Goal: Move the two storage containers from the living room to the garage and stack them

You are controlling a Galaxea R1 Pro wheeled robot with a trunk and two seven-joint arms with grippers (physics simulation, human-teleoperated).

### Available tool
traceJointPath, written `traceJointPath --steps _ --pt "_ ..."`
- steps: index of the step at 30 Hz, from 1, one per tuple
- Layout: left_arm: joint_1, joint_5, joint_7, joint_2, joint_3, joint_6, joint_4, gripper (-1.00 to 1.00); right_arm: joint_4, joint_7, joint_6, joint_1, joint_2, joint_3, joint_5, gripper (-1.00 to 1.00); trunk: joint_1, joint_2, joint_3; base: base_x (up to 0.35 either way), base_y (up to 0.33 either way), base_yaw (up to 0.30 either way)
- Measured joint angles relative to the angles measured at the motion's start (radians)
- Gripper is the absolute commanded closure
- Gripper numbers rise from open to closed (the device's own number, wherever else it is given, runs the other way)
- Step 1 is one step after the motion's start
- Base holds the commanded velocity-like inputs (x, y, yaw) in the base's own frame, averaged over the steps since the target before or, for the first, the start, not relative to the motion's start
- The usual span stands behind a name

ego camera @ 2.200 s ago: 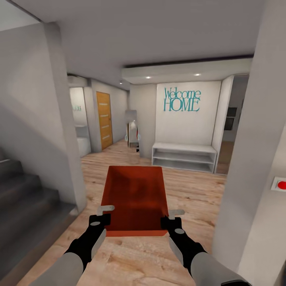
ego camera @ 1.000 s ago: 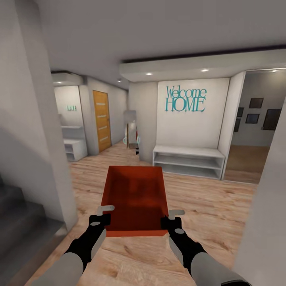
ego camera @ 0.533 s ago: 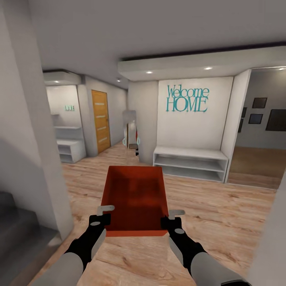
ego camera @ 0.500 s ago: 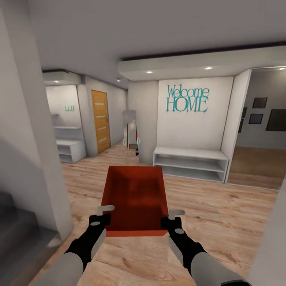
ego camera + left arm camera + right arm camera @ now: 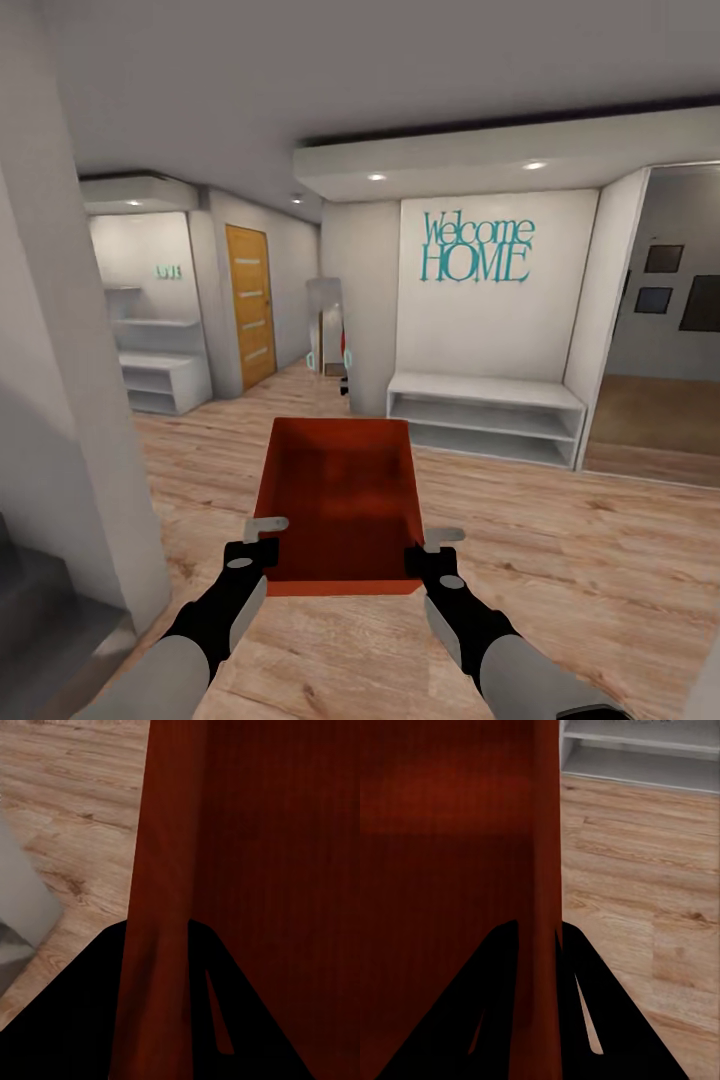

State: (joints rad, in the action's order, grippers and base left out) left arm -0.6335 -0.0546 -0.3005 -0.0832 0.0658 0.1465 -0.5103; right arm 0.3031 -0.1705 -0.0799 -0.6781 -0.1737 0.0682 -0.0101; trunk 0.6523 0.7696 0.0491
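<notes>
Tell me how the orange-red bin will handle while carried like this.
The bin probably stays stiff: its walls look straight under both claws. Empty inside, so likely light. Held only by its near side walls, left claw and right claw, it might sag forward.

Matt plastic bin (image 5: 340,500); wood-plank floor (image 5: 560,560)

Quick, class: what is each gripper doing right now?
Left gripper: shut on the storage container, left wall.
Right gripper: shut on its right wall.

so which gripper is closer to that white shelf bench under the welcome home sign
Right. The right gripper clamps the container's right wall, on the side where the white bench stands ahead. The left gripper clamps the opposite wall, farther from it.
</notes>
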Motion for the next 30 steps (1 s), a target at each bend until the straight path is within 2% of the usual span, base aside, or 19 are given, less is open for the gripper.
traceJointPath --steps 15,30 --pt "0.0 0.002 0.0 -0.001 -0.001 0.001 0.0 1.0 0.0 -0.001 0.001 0.0 0.001 0.001 0.001 1.0 0.0 0.0 0.0 0.323 0.0 0.227" --pt "0.0 0.002 0.0 -0.001 -0.001 0.0 0.0 1.0 0.0 -0.001 0.001 0.0 0.0 -0.001 -0.003 1.0 0.0 0.0 0.0 0.323 0.0 0.015"
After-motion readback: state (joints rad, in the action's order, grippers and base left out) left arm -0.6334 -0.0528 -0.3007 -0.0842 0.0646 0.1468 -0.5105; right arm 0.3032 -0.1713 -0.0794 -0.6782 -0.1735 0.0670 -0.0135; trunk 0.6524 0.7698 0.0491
